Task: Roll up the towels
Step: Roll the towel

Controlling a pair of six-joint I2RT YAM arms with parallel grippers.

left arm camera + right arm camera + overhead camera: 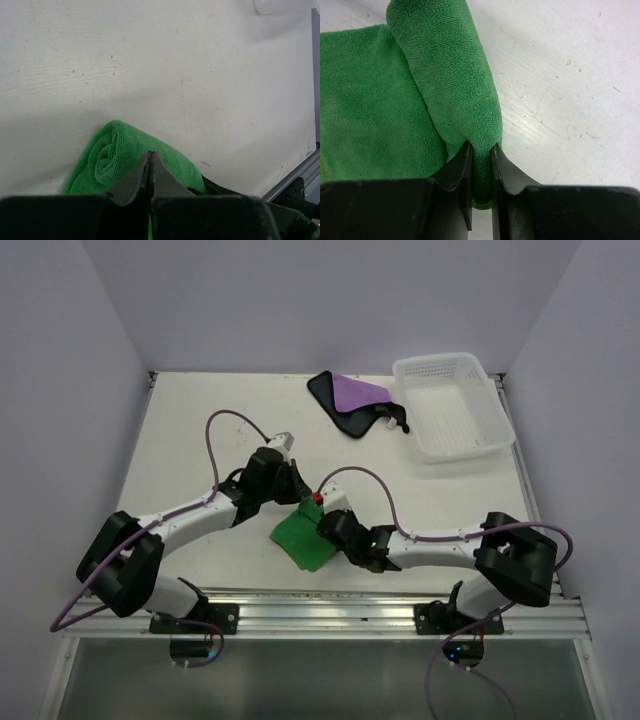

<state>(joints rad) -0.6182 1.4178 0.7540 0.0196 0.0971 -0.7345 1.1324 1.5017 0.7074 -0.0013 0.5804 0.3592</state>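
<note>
The green towel (300, 540) lies near the table's front edge, between my two arms, partly rolled. Its spiral end (107, 152) faces the left wrist camera. My left gripper (150, 154) is shut, its tips over the roll's top; in the top view it (303, 503) sits at the towel's far side. My right gripper (481, 148) is shut on one end of the green roll (450, 75), cloth squeezed between the jaws; from above it (326, 528) is at the towel's right side. The purple towel (352, 395), with its black back showing, lies crumpled at the far centre.
A white lattice basket (475, 380) stands at the far right, next to the purple towel. The white table (200, 440) ends in a metal rail (330, 610) at the near edge, where both arm bases are bolted.
</note>
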